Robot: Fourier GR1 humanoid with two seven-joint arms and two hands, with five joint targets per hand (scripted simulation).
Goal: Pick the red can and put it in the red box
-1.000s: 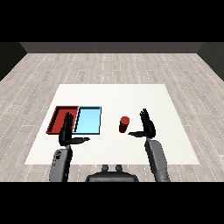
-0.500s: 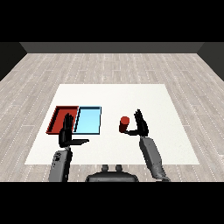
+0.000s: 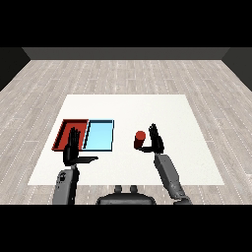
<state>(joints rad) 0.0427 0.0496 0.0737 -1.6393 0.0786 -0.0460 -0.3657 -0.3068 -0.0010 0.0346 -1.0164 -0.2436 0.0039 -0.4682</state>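
- The red can point(image 3: 140, 139) stands upright on the white table point(image 3: 187, 128), just beside the right hand point(image 3: 155, 141), with a small gap to its spread fingers, which are not closed round it.
- The left hand point(image 3: 73, 151) is flat, holding nothing, fingertips over the inside of the red tray point(image 3: 64, 133).
- The light blue tray point(image 3: 100, 135) lies between.

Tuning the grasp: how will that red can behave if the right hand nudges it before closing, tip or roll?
The red can stands upright on the white table and looks narrow and taller than wide, so a push near the top would probably tip it. Once down, its round body would likely roll. It looks rigid, so the right hand beside it likely won't deform it.
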